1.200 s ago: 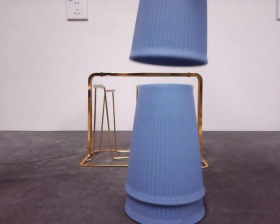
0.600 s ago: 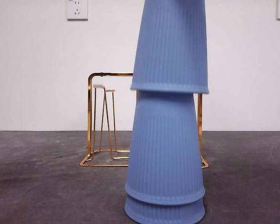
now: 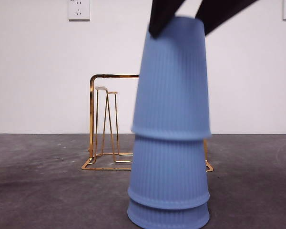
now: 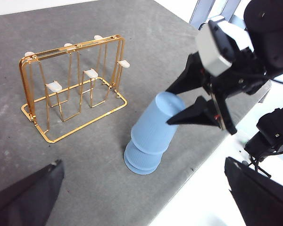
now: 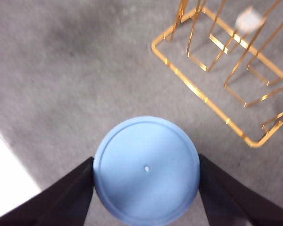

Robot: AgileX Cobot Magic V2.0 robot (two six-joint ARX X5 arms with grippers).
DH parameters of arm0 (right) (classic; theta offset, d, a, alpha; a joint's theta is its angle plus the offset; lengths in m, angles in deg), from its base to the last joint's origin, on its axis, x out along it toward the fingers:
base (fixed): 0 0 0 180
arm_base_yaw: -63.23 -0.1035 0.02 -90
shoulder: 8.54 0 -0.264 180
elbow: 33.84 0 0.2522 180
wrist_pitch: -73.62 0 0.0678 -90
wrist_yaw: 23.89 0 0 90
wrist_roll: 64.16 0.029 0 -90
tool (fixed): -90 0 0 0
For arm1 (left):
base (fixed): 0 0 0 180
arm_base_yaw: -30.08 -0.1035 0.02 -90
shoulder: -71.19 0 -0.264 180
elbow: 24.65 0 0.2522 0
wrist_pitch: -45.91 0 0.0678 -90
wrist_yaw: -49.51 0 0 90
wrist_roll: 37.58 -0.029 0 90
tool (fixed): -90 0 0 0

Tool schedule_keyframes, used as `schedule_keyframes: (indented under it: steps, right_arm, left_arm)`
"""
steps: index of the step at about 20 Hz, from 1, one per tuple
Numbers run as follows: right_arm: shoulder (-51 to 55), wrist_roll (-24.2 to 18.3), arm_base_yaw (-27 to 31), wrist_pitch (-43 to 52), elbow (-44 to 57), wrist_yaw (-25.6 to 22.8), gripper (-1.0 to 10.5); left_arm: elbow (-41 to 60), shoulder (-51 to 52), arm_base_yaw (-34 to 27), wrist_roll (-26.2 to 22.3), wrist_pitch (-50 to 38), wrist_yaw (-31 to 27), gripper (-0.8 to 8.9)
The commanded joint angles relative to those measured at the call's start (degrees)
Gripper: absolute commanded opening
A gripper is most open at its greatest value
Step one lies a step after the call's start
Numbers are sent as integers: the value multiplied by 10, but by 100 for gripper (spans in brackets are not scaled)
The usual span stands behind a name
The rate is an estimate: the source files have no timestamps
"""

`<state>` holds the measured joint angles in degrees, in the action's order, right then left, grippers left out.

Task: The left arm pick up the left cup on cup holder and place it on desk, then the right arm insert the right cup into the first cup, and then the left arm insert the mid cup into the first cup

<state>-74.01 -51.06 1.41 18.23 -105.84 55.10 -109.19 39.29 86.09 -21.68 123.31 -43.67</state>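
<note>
Three blue ribbed cups stand upside down, one over another, on the dark grey desk [image 3: 38, 191]. My right gripper [image 3: 179, 28] [image 4: 169, 107] [image 5: 146, 162] is shut on the top cup [image 3: 171, 81] [image 4: 155, 125] at its base, coming from above. That cup covers the upper half of the middle one [image 3: 168, 171], which sits over the lowest cup [image 3: 168, 217]. Behind the stack stands the gold wire cup holder [image 3: 105, 124] [image 4: 70, 89] [image 5: 226, 56] with bare white-tipped pegs. My left gripper [image 4: 144, 162] hangs open high above the desk, holding nothing.
The white wall behind carries two sockets [image 3: 79, 9]. The stack stands close to the desk's near edge [image 4: 212, 155], beyond which lies white floor. Open desk surface lies to either side of the stack and the holder.
The top cup has come down over the two stacked cups, from hanging clear above them to covering the upper half. The right gripper's black jaws have come into the front view.
</note>
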Motion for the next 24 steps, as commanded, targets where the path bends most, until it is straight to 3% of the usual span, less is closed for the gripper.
schedule_keyframes:
  steps: [1, 6, 12, 18, 24]
  right_arm:
    - [-4, 11, -5, 14, 14, -15, 226]
    - [-4, 17, -5, 31, 28, -13, 236]
    - [-4, 17, -5, 44, 26, -10, 547]
    - [34, 26, -6, -6, -43, -10, 557]
    - [145, 52, -6, -97, -88, -11, 557]
  left_arm:
    - [-9, -3, 6, 2, -7, -3, 532]
    - [-9, -3, 6, 2, -6, -3, 532]
    - [-9, -3, 6, 2, -6, -3, 531]
    - [-9, -3, 6, 3, -3, -3, 531]
    - [-9, -3, 6, 2, -2, -3, 531]
